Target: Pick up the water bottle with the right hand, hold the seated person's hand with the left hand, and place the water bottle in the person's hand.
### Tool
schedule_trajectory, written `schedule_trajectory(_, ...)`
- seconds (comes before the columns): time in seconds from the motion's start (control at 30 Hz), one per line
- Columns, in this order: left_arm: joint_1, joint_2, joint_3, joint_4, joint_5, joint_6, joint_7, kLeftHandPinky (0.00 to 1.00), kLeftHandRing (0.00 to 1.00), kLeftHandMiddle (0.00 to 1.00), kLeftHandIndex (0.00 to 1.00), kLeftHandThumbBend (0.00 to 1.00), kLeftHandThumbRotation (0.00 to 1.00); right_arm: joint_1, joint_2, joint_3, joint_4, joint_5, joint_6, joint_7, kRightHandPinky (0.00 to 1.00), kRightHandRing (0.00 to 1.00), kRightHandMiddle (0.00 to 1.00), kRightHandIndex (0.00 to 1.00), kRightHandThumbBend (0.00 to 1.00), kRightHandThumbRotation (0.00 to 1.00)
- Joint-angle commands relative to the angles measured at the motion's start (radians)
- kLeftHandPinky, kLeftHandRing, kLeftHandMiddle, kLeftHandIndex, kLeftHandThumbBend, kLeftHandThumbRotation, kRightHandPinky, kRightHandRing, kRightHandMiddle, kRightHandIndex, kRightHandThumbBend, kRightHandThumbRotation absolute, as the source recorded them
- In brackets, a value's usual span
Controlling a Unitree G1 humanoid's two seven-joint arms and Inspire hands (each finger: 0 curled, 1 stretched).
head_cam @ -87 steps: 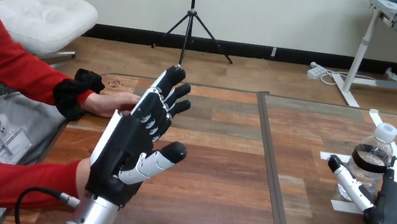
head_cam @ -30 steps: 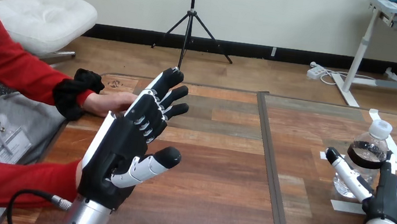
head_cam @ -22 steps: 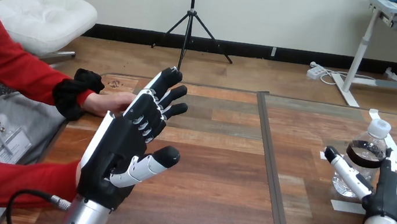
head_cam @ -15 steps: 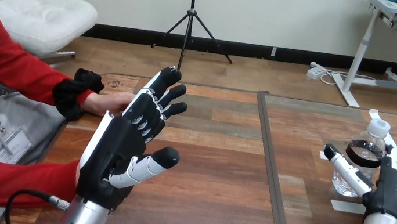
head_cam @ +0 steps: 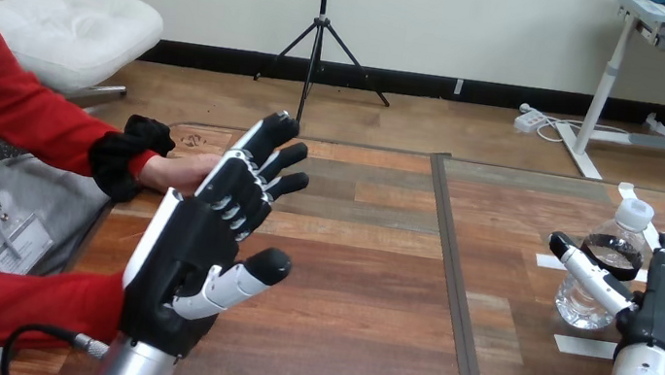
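Standing upright (cap topmost), the water bottle [head_cam: 624, 234] is beside the open right hand [head_cam: 658, 322].

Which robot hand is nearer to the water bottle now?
Right. The right hand is against the water bottle; the left hand is far to its left.

Head view: you see the scene under bright, even, diffuse light. The tabletop [head_cam: 374, 282] carries a soft pale sheen on its right half, with no hard glare. The water bottle [head_cam: 575, 302] shows small highlights on its clear wall, and the shadow at its base is faint and soft-edged.
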Motion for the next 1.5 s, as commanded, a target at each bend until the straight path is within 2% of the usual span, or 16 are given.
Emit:
schedule_trajectory(0.0,-0.006,0.006,-0.012,-0.083,-0.016,0.009,-0.004,0.84,0.91,0.94,0.92,1.00,0.58,-0.095,0.001,-0.014,0.005,0.013,0.010,-0.006,0.90,0.96,0.97,0.99,1.00,0.30)
schedule_trajectory(0.2,0.009,0.006,-0.017,-0.107,-0.018,0.003,-0.013,0.84,0.91,0.93,0.92,1.00,0.59,-0.099,0.007,-0.019,0.009,0.015,-0.001,-0.044,0.86,0.92,0.92,0.94,1.00,0.25)
schedule_trajectory(0.4,0.024,0.002,-0.022,-0.133,-0.021,0.014,-0.016,0.84,0.91,0.94,0.92,1.00,0.59,-0.106,0.024,-0.058,0.011,0.056,-0.017,-0.060,0.79,0.85,0.86,0.87,1.00,0.15)
schedule_trajectory(0.6,0.047,-0.007,-0.030,-0.176,-0.026,0.043,-0.009,0.83,0.90,0.93,0.92,1.00,0.60,-0.111,0.031,-0.061,0.015,0.055,-0.006,-0.103,0.69,0.75,0.80,0.81,1.00,0.08)
schedule_trajectory(0.73,0.055,-0.013,-0.035,-0.194,-0.023,0.042,-0.005,0.82,0.90,0.92,0.91,1.00,0.59,-0.115,0.041,-0.086,0.016,0.077,-0.011,-0.115,0.65,0.71,0.76,0.77,1.00,0.03)
schedule_trajectory(0.9,0.059,-0.018,-0.040,-0.205,-0.019,0.030,-0.002,0.81,0.89,0.92,0.91,1.00,0.59,-0.121,0.047,-0.100,0.018,0.087,0.005,-0.135,0.61,0.66,0.72,0.73,0.97,0.01)
schedule_trajectory(1.1,0.068,-0.022,-0.061,-0.232,-0.052,0.056,-0.023,0.81,0.89,0.92,0.91,1.00,0.57,-0.129,0.049,-0.108,0.022,0.093,0.039,-0.175,0.55,0.60,0.63,0.64,0.96,0.00)
schedule_trajectory(1.47,0.092,-0.034,-0.087,-0.289,-0.052,0.097,-0.009,0.80,0.88,0.92,0.90,1.00,0.55,-0.129,0.051,-0.134,0.024,0.111,0.065,-0.173,0.52,0.57,0.59,0.54,0.93,0.00)
